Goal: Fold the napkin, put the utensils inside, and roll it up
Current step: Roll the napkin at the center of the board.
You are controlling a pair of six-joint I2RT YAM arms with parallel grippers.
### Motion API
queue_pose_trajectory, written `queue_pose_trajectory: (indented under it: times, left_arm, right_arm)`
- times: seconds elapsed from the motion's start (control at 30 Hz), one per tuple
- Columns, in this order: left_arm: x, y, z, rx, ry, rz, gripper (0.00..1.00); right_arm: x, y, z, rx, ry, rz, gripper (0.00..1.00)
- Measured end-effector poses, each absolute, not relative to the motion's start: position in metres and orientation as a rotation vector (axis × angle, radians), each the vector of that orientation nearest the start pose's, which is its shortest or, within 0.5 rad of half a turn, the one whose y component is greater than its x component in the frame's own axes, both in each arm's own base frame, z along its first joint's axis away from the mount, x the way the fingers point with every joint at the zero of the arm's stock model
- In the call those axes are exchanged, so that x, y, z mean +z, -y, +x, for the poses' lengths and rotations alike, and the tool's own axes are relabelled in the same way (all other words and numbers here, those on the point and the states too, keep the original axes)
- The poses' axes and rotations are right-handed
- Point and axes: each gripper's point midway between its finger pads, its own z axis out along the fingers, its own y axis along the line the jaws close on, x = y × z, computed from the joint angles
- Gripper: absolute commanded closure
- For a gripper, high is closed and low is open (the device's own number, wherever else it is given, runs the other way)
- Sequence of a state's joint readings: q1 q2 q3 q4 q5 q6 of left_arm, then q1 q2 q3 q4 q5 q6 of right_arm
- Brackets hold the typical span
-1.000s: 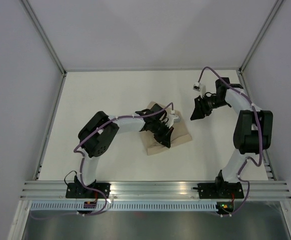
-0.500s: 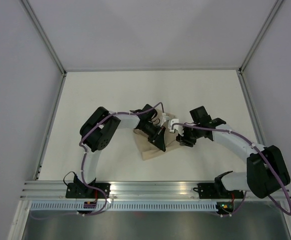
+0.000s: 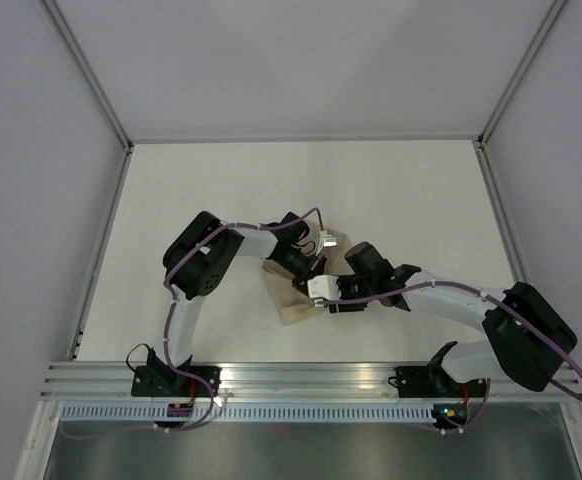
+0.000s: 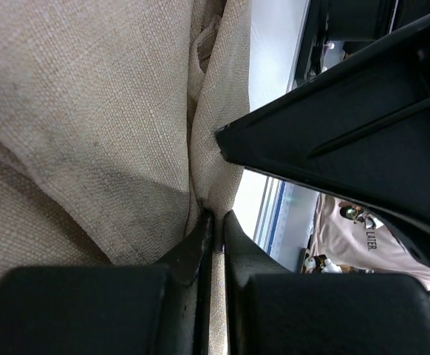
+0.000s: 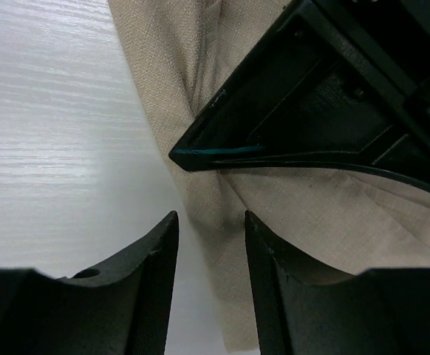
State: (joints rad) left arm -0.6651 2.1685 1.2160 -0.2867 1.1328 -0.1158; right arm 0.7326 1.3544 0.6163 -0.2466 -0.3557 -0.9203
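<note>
The tan napkin [image 3: 291, 305] lies bunched and folded on the white table in the top view. My left gripper [image 3: 308, 271] is on its near half. In the left wrist view, the left gripper [image 4: 216, 219] is shut on a raised fold of the napkin [image 4: 89, 111]. My right gripper [image 3: 314, 296] is right beside it, at the napkin's right edge. In the right wrist view, the right gripper [image 5: 211, 220] is open, its jaws straddling the napkin's edge [image 5: 311, 214], just below the left gripper's black finger [image 5: 311, 111]. No utensils are visible.
The white table [image 3: 171, 190] is bounded by metal rails on the left [image 3: 101, 250] and right [image 3: 506, 220]. Both arms crowd together over the napkin at the table's middle. The arm bases sit on the near rail [image 3: 311, 378].
My right arm has swung from the far right across to the napkin and lowered beside the left gripper. The left gripper has drawn back to the left, and the napkin has shifted left and bunched.
</note>
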Motion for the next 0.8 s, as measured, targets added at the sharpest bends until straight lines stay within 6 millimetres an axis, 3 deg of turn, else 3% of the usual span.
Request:
queue_pose_trajectory:
  times: [0.23,0.37,0.53,0.63,0.7,0.8]
  left_arm:
    - [0.017,0.352,0.191,-1.802,-2.562,1.013,0.98]
    - [0.017,0.349,0.191,-1.811,-2.566,1.000,0.98]
    - [0.017,0.344,0.195,-1.812,-2.578,0.967,0.98]
    - [0.016,0.343,0.197,-1.804,-2.584,0.957,0.92]
    - [0.017,0.342,0.199,-1.779,-2.585,0.956,0.81]
    - [0.019,0.340,0.205,-1.672,-2.596,0.942,0.75]
  right_arm:
    - [0.020,-0.233,0.205,0.337,-1.556,-1.957,0.64]
    - [0.015,-0.233,0.205,0.332,-1.547,-1.974,0.83]
    - [0.014,-0.238,0.209,0.338,-1.560,-1.996,0.98]
    - [0.014,-0.239,0.210,0.353,-1.595,-2.018,1.00]
    - [0.014,-0.238,0.210,0.382,-1.625,-2.028,0.99]
    - [0.014,-0.237,0.212,0.439,-1.675,-2.029,1.00]
